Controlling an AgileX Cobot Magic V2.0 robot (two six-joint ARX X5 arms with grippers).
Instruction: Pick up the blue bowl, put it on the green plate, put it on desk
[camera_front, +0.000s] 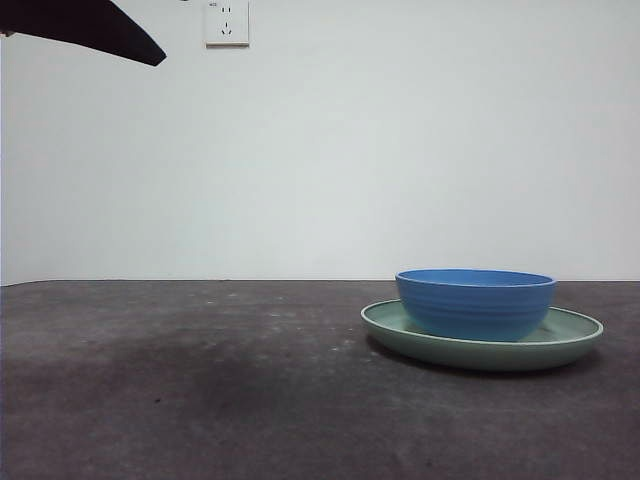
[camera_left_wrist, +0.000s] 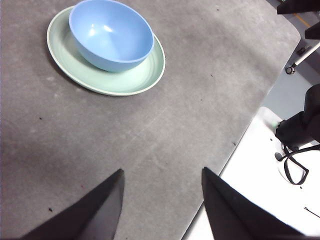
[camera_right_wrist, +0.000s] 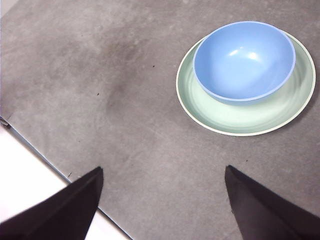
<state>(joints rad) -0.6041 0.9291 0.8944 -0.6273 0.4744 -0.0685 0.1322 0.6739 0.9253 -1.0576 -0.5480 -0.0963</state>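
The flat, matte, dark grey-brown desk (camera_front: 200, 390), faintly mottled and scuffed, fills the lower part of the front view, and a plain white wall (camera_front: 400, 140) rises behind it. In the front view the wide, shallow, glossy pale sage-green plate (camera_front: 575, 335) lies flat on the desk toward four o'clock. The round, glossy medium-blue bowl (camera_front: 476, 303) with faint horizontal ridges stands upright on the plate with its mouth up and is empty inside. It sits off centre, closer to one side of the rim, so a broader crescent of bare green shows on the other side.

The left gripper (camera_left_wrist: 161, 192) hangs above bare desk near the table's edge, its two black jaws partly open with nothing between them. From it the plate (camera_left_wrist: 145, 75) and bowl (camera_left_wrist: 111, 35) lie toward eleven o'clock, well apart from the jaws.

The right gripper (camera_right_wrist: 162, 187) is likewise released, jaws parted over bare desk and holding nothing. The plate (camera_right_wrist: 250, 117) and bowl (camera_right_wrist: 244, 61) lie toward one o'clock from it, well apart.

In the front view a single black arm tip (camera_front: 95, 28) shows at eleven o'clock, high above the desk; it belongs to the left arm. A small white wall socket (camera_front: 226, 22) sits just beside it.
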